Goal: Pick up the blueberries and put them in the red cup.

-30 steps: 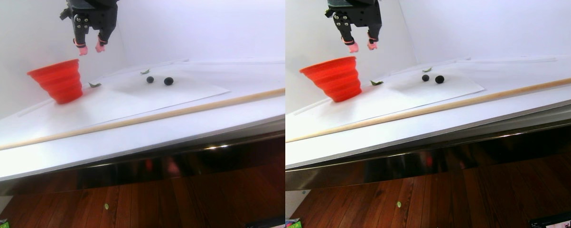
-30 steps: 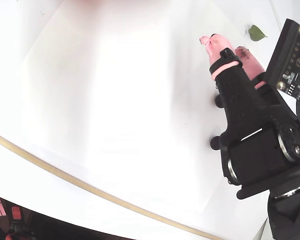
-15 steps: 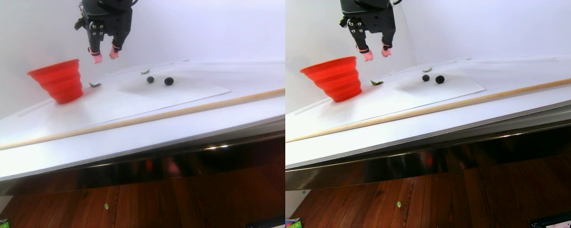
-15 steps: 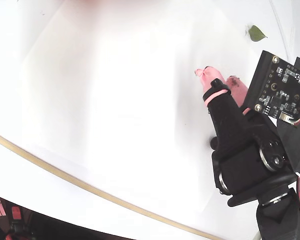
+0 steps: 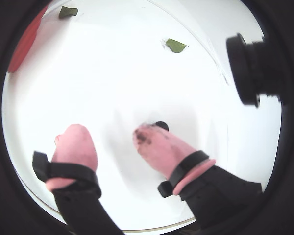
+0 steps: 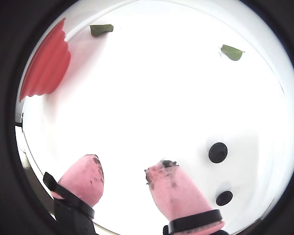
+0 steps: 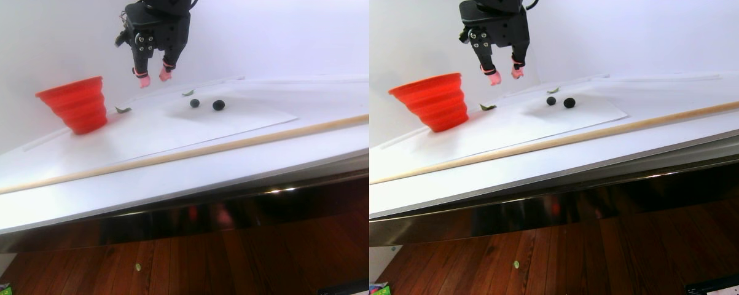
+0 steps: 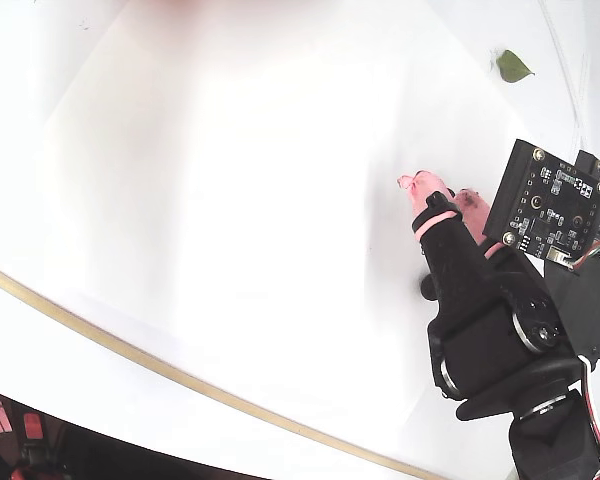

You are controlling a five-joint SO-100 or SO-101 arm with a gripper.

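Observation:
Two blueberries (image 7: 195, 103) (image 7: 218, 105) lie side by side on the white sheet, right of the red cup (image 7: 77, 104) in the stereo pair view. A wrist view shows them (image 6: 218, 152) (image 6: 224, 198) to the right of the pink fingertips, with the red cup (image 6: 44, 68) at far left. My gripper (image 7: 153, 78) hangs in the air between cup and blueberries, open, with nothing between its pink fingertips (image 6: 169, 181). In a wrist view my gripper (image 5: 112, 137) half hides one blueberry (image 5: 161, 126). In the fixed view my gripper (image 8: 445, 190) covers most of a blueberry (image 8: 427, 288).
Small green leaves (image 7: 122, 110) (image 7: 188, 93) lie on the table, one beside the cup and one behind the blueberries. A long wooden dowel (image 7: 222, 147) runs across the table in front of the sheet. The table's front edge (image 7: 160, 203) drops to a wooden floor.
My gripper has travelled right in the stereo pair view, from above the red cup toward the blueberries, and sunk a little. It has stayed open and empty. Nothing else has moved.

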